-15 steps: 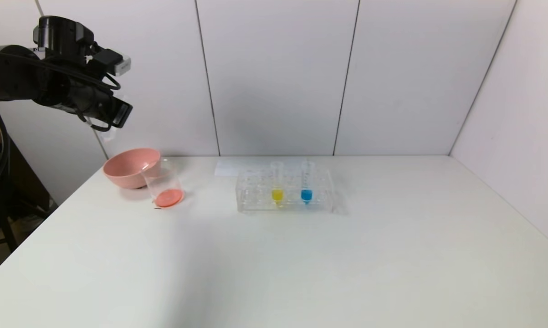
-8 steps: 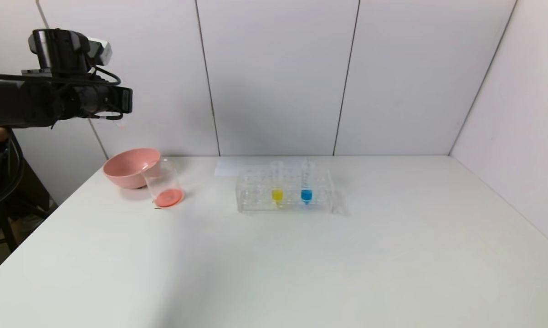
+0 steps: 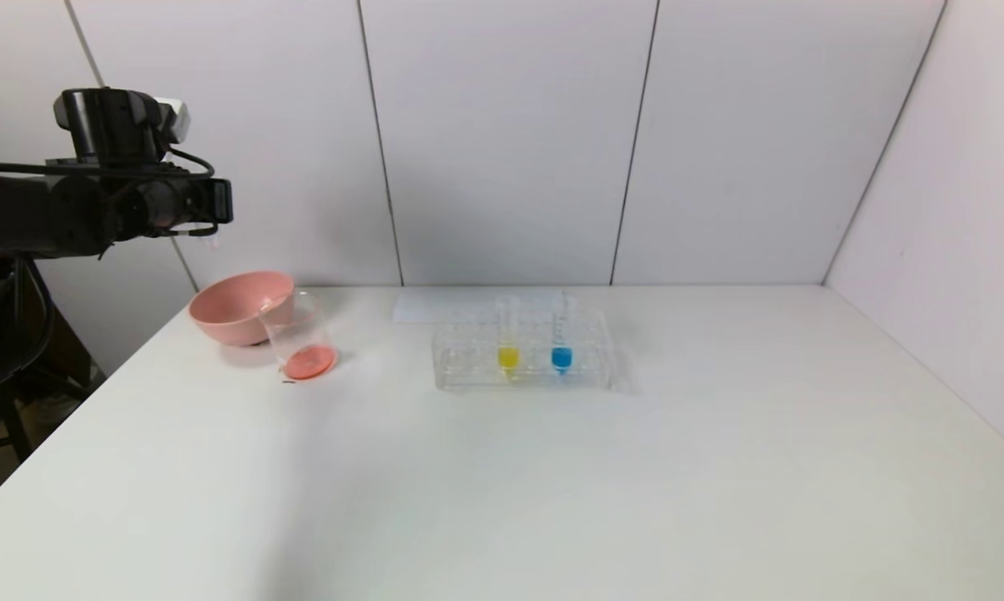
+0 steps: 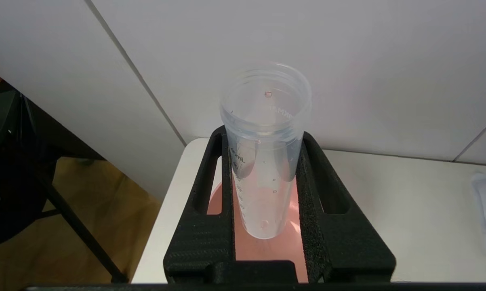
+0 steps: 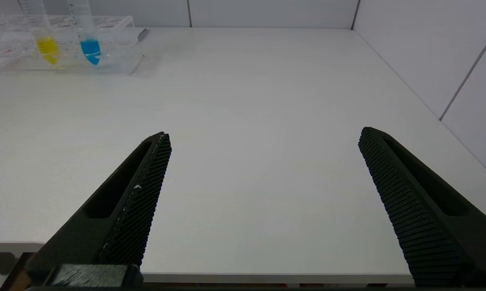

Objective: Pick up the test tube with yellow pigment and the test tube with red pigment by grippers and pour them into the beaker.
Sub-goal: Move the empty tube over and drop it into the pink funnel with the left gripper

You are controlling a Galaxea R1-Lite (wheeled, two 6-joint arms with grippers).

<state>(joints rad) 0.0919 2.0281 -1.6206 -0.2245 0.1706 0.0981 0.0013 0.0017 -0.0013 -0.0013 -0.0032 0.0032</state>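
Red tube point(image 4: 264, 153), emptied, sits clenched in the left gripper point(image 4: 263, 161) at upper left. Beaker point(image 3: 300, 338) holds red liquid. Right gripper point(image 5: 263, 161) is spread wide.

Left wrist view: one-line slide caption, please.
Left end effector shut on an emptied test tube, held above the pink bowl.

The test tube with red pigment point(image 4: 265, 157) is clamped in the left gripper point(image 4: 263, 145) up above the pink bowl point(image 3: 239, 305), basically empty now. The beaker point(image 3: 300, 338) has red liquid in its bottom. The test tube with yellow pigment point(image 3: 507, 342) stands upright in the rack point(image 3: 468, 355).
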